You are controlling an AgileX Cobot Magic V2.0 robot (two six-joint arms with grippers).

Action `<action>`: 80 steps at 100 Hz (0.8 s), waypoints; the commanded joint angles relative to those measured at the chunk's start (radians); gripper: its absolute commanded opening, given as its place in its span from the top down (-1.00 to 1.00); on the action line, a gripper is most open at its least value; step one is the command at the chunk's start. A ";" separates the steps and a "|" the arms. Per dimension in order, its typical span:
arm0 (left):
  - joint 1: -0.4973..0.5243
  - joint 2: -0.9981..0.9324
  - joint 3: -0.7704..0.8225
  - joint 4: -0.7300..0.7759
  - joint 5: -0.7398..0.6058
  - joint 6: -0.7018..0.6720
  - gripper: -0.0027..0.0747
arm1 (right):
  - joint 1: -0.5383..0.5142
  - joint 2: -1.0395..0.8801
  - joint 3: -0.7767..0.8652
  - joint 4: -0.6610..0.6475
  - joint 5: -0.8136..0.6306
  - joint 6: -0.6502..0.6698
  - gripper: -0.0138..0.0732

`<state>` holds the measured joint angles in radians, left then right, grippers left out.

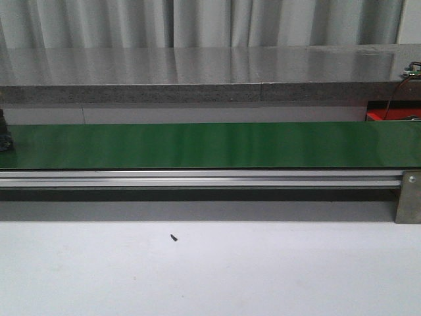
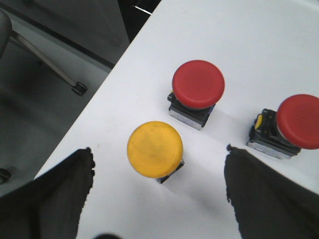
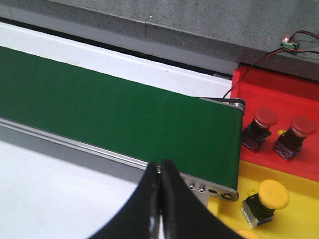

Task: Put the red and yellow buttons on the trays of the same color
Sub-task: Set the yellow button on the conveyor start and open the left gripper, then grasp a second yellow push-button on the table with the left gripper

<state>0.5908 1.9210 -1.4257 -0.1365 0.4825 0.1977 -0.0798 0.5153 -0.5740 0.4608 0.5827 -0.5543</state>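
left hand (image 2: 158, 196) spread apart above a yellow button (image 2: 154, 148) on the white surface (image 2: 259, 45); right hand (image 3: 160, 199) pressed together, empty, over the belt (image 3: 114, 109)

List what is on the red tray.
Two red buttons sit on the red tray, seen from the right wrist. Its far right runs out of frame, unseen.

You have the green conveyor belt (image 3: 124, 114) running just beyond the closed fingers, with its aluminium rail (image 1: 197, 178) on the near edge. A small dark speck (image 1: 173, 237) lies on the white worktop (image 1: 263, 270). Behind the belt sits a grey stone ledge (image 1: 197, 72), then curtains (image 1: 197, 20). Past the worktop's edge, a chair caster (image 2: 78, 89) rests on the floor.
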 commanded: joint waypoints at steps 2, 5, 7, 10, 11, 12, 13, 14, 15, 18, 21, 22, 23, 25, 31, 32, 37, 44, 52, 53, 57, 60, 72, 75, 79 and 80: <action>-0.001 -0.019 -0.049 -0.005 -0.062 -0.001 -0.45 | 0.003 0.000 -0.025 0.029 -0.067 -0.005 0.95; -0.001 -0.008 -0.058 -0.005 -0.062 -0.001 -0.45 | 0.003 0.000 -0.025 0.029 -0.067 -0.005 0.95; -0.001 0.000 -0.064 -0.005 -0.062 -0.001 -0.45 | 0.003 0.000 -0.025 0.029 -0.067 -0.005 0.95; -0.001 0.008 -0.073 -0.005 -0.060 -0.001 -0.45 | 0.003 0.000 -0.025 0.029 -0.067 -0.005 0.95; -0.001 0.010 -0.075 -0.005 -0.060 -0.001 -0.45 | 0.003 0.000 -0.025 0.029 -0.067 -0.005 0.95; -0.001 0.014 -0.080 -0.005 -0.060 -0.001 -0.45 | 0.003 0.000 -0.025 0.029 -0.067 -0.005 0.95; -0.001 0.017 -0.082 -0.005 -0.060 -0.001 -0.45 | 0.003 0.000 -0.025 0.029 -0.067 -0.005 0.95; -0.001 0.021 -0.087 -0.005 -0.060 -0.001 -0.45 | 0.003 0.000 -0.025 0.029 -0.067 -0.005 0.95; -0.001 0.023 -0.090 -0.005 -0.057 -0.001 -0.45 | 0.003 0.000 -0.025 0.029 -0.067 -0.005 0.95; -0.001 0.032 -0.100 -0.005 -0.056 -0.001 -0.45 | 0.003 0.000 -0.025 0.029 -0.067 -0.005 0.95; -0.001 0.042 -0.113 -0.005 -0.053 -0.001 -0.45 | 0.003 0.000 -0.025 0.029 -0.067 -0.005 0.95; -0.001 0.044 -0.115 -0.005 -0.053 -0.001 -0.45 | 0.003 0.000 -0.025 0.029 -0.067 -0.005 0.95; -0.001 0.046 -0.117 -0.005 -0.053 -0.001 -0.45 | 0.003 0.000 -0.025 0.029 -0.067 -0.005 0.95; -0.003 0.052 -0.124 -0.005 -0.053 -0.001 -0.45 | 0.003 0.000 -0.025 0.029 -0.067 -0.005 0.95; -0.003 0.064 -0.135 -0.005 -0.053 -0.001 -0.45 | 0.003 0.000 -0.025 0.029 -0.067 -0.005 0.95; -0.003 0.066 -0.137 -0.005 -0.053 -0.001 -0.45 | 0.003 0.000 -0.025 0.029 -0.067 -0.005 0.95; -0.004 0.074 -0.147 -0.005 -0.051 -0.001 -0.45 | 0.003 0.000 -0.025 0.029 -0.067 -0.005 0.95; -0.004 0.090 -0.157 -0.005 -0.053 -0.001 -0.45 | 0.003 0.000 -0.025 0.029 -0.067 -0.005 0.95; -0.005 0.112 -0.173 -0.003 -0.047 -0.001 -0.45 | 0.003 0.000 -0.025 0.029 -0.067 -0.005 0.95; -0.005 0.115 -0.176 -0.003 -0.047 -0.001 -0.45 | 0.003 0.000 -0.025 0.029 -0.067 -0.005 0.95; -0.005 0.126 -0.183 -0.005 -0.041 -0.001 -0.45 | 0.003 0.000 -0.025 0.029 -0.067 -0.005 0.95; -0.005 0.133 -0.185 -0.005 -0.039 -0.001 -0.45 | 0.003 0.000 -0.025 0.029 -0.067 -0.005 0.95; -0.009 0.153 -0.191 -0.005 -0.037 -0.001 -0.45 | 0.003 0.000 -0.025 0.029 -0.067 -0.005 0.95; -0.009 0.158 -0.191 -0.005 -0.037 -0.001 -0.45 | 0.003 0.000 -0.025 0.029 -0.067 -0.005 0.95; -0.011 0.162 -0.191 -0.005 -0.037 -0.001 -0.45 | 0.003 0.000 -0.025 0.029 -0.067 -0.005 0.95; -0.011 0.162 -0.191 -0.005 -0.037 -0.001 -0.45 | 0.003 0.000 -0.025 0.029 -0.067 -0.005 0.95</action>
<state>0.5873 2.1327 -1.5835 -0.1347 0.4879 0.1977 -0.0798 0.5153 -0.5740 0.4608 0.5827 -0.5543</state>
